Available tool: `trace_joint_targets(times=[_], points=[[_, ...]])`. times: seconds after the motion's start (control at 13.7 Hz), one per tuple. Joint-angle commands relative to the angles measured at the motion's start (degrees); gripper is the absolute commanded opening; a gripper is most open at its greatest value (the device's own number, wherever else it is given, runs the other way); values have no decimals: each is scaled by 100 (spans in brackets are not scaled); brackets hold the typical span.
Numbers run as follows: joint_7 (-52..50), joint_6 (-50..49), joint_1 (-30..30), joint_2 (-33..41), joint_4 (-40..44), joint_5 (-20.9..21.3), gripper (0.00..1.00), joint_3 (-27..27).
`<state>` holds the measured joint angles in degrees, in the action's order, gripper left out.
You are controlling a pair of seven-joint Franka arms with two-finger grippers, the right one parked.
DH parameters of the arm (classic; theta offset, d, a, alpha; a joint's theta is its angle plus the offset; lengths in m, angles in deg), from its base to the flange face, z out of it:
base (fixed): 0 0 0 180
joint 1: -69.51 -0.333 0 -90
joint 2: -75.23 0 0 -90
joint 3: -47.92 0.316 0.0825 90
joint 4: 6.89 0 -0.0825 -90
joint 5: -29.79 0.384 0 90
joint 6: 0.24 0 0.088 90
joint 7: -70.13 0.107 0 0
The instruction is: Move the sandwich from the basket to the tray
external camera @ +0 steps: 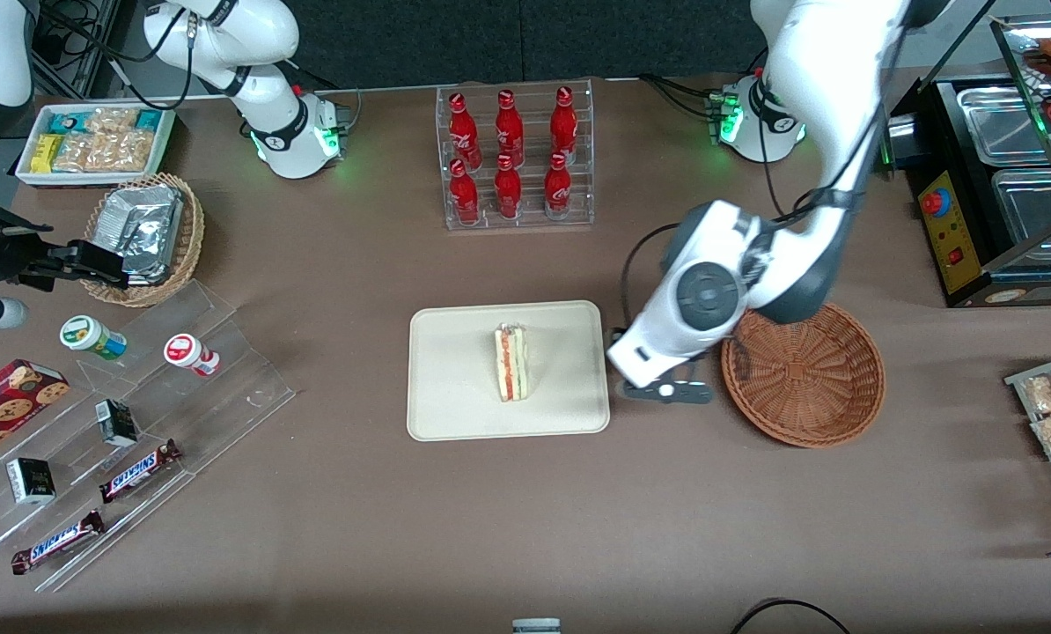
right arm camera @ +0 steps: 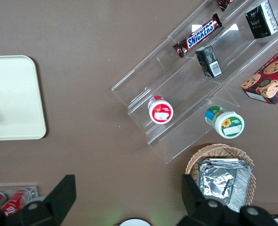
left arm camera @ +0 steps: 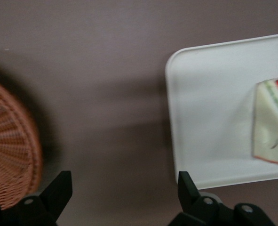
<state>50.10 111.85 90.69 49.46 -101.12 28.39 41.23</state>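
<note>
- The tray (external camera: pixel 455 396) sits mid-table, and the sandwich (external camera: pixel 511 362) is already lying on it, near its middle, filling edge showing red and green.
- That wedge looks light and soft to me: white bread that would dent under a hard pinch, with layers that could slide apart. I'd take it across the flat bread faces, low and gently, rather than by the pointed tip.
- Next along, the gripper (left arm camera: pixel 124 188) hangs over bare table between tray and basket, fingers spread wide and holding nothing.
- The basket (external camera: pixel 805 377) lies toward the working arm's end, just beside the gripper, and shows only bare wicker.
- Judging by this, the placing looks done; only drawing the arm away seems left.
</note>
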Motion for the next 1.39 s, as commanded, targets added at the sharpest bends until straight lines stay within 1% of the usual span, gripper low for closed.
trace_joint_targets(times=[0.0,0.29,0.51,0.8,1.32], points=[[648,260,-411,809,-1026,-62,99,-25],[1667,173,-1114,1556,-1659,-53,99,-25],[2291,-388,-1562,2101,-1696,-62,99,-8],[2328,-907,-1967,2752,-1565,-62,99,-8],[2337,-1795,-2047,2938,-792,26,99,115]])
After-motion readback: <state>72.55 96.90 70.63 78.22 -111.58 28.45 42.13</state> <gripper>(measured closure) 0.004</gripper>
